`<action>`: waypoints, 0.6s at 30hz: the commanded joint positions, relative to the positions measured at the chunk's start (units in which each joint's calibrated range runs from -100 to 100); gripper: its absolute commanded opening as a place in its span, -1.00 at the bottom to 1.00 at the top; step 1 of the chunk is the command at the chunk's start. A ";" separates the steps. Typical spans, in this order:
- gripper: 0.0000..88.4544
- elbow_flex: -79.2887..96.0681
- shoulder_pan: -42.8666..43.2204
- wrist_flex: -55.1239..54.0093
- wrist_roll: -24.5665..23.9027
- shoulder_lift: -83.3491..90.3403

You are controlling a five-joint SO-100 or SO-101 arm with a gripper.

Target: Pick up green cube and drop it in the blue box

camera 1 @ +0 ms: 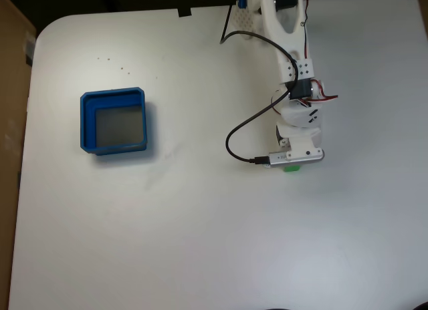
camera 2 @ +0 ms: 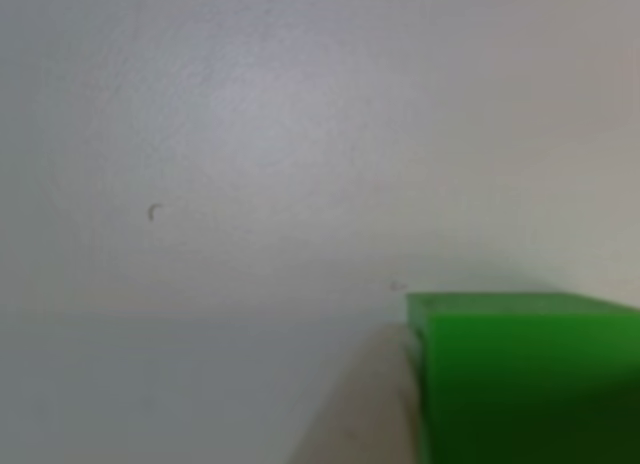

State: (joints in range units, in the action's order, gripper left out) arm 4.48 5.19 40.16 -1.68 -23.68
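In the fixed view the green cube (camera 1: 291, 168) lies on the white table right of centre, mostly covered by the white arm's wrist. My gripper (camera 1: 292, 164) points down over it, and the wrist hides its fingers there. The other view is very close: the green cube (camera 2: 520, 379) takes up the lower right corner, and one pale fingertip (camera 2: 372, 394) rests against its left face. The second finger is outside that picture. The blue box (camera 1: 115, 121), a square tray with a grey floor, sits far to the left of the cube and holds nothing.
A black cable (camera 1: 235, 133) loops from the wrist out to the left over the table. The arm's base (camera 1: 267, 3) stands at the table's top edge. A brown surface (camera 1: 10, 89) borders the table's left edge.
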 commanded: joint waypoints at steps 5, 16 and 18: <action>-0.99 -2.76 -1.15 -0.31 0.20 4.25; -0.99 -2.76 -5.91 11.97 0.20 16.95; -0.99 -2.76 -8.15 14.85 0.20 19.29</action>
State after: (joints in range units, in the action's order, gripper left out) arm 4.48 0.43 50.72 -1.68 -12.36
